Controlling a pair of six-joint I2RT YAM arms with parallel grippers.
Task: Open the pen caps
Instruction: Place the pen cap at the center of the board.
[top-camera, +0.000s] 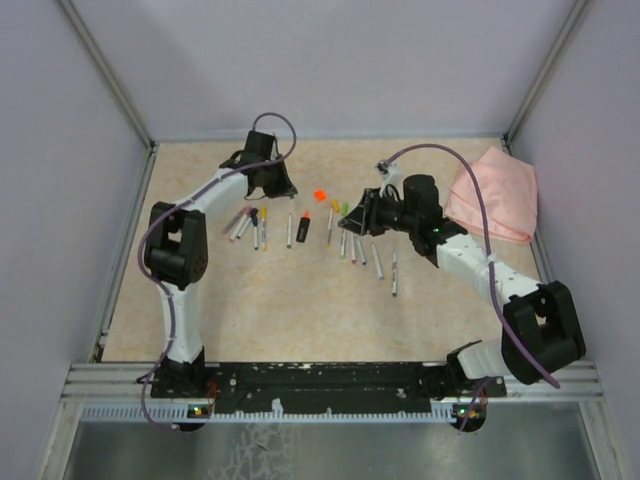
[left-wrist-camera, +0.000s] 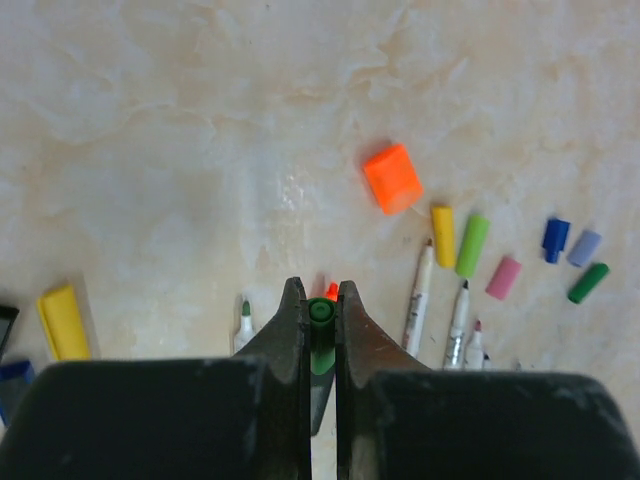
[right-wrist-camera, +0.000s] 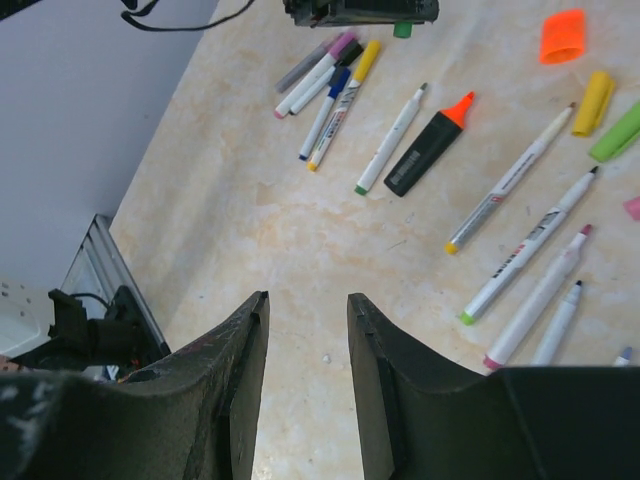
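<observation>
My left gripper (left-wrist-camera: 320, 292) is shut on a green pen cap (left-wrist-camera: 320, 312), held end-on between the fingertips above the table; it also shows in the top view (top-camera: 268, 182). Loose caps lie to its right: orange (left-wrist-camera: 392, 178), yellow (left-wrist-camera: 442, 235), light green (left-wrist-camera: 472, 245), pink (left-wrist-camera: 503, 277), blue (left-wrist-camera: 555, 239), lavender (left-wrist-camera: 584, 247) and dark green (left-wrist-camera: 588, 283). My right gripper (right-wrist-camera: 308, 300) is open and empty, well above bare table (top-camera: 357, 214). Uncapped white pens (right-wrist-camera: 520, 250) lie to its right. A cluster of pens (right-wrist-camera: 325, 80) with purple and yellow caps lies farther off.
A black highlighter with an orange tip (right-wrist-camera: 425, 150) lies among the pens. A pink cloth (top-camera: 495, 195) is bunched at the back right corner. Grey walls close off the table on three sides. Another yellow cap (left-wrist-camera: 63, 322) lies at the left of the left wrist view.
</observation>
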